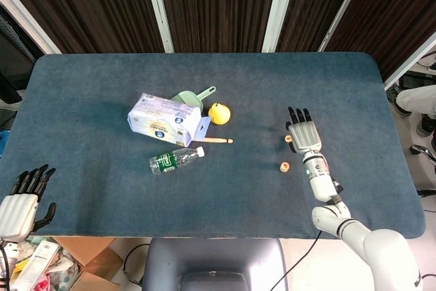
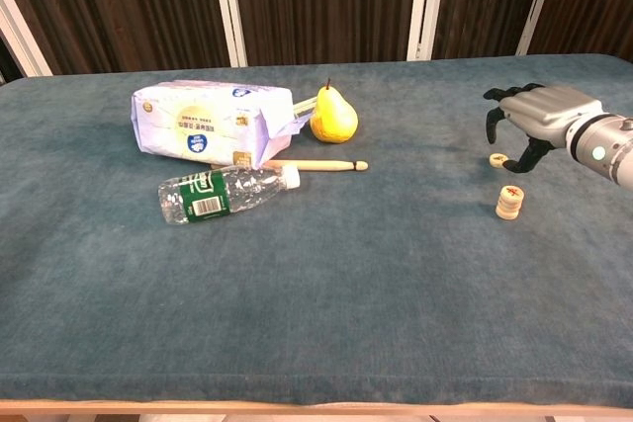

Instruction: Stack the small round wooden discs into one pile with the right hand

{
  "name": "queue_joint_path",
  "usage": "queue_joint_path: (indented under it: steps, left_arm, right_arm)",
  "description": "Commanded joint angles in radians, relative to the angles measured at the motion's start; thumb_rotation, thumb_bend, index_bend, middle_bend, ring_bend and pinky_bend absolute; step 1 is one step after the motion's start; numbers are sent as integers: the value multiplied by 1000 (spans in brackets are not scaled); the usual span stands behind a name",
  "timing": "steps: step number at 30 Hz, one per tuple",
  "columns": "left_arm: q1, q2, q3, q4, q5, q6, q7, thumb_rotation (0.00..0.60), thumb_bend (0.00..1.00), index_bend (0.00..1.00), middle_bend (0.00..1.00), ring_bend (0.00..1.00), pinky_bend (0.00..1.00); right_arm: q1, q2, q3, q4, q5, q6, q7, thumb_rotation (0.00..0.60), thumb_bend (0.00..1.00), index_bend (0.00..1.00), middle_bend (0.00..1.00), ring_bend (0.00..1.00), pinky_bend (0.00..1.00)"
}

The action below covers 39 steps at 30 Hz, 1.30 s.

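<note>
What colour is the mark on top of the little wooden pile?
Red, on pale wood. The pile of discs shows it best in the chest view.

Loose disc (image 2: 498,160) just behind stacked discs (image 2: 509,203), right hand (image 2: 534,118) above; clutter far left
</note>
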State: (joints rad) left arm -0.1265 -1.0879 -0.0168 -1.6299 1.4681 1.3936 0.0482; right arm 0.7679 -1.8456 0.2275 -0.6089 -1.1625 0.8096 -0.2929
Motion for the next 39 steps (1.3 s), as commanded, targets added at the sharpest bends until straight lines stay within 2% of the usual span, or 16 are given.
queue_joint_path:
  steps: [1, 5, 16, 27, 34, 39]
  left_arm:
    - [0, 1, 1, -1, 1, 0, -1, 600, 497, 0, 0, 0, 11]
    - [0, 1, 1, -1, 2, 0, -1, 600, 497, 0, 0, 0, 11]
    - [-2, 0, 0, 1, 1, -3, -2, 600, 496, 0, 0, 0, 11]
    - [1, 3, 4, -2, 6, 2, -2, 600, 496, 0, 0, 0, 11]
    - [3, 4, 4, -1, 6, 4, -6, 600, 495, 0, 0, 0, 11]
    - [2, 4, 2, -2, 5, 4, -8, 600, 496, 0, 0, 0, 11]
  right_arm:
    - [2, -7, -2, 12, -6, -4, 5, 600, 443, 526, 36, 0, 0]
    - [2, -15, -4, 25, -12, -6, 5, 600, 443, 565, 37, 0, 0]
    - [6, -31, 1, 45, -11, -23, 0, 600, 443, 568, 37, 0, 0]
    - [7, -33, 4, 43, -18, -30, 13, 600, 475, 657, 36, 0, 0]
    - [-18, 37, 1, -80, -66, 63, 77, 600, 487, 673, 37, 0, 0]
    - [-56, 132, -39, -233, -150, 163, 129, 600, 497, 681, 38, 0, 0]
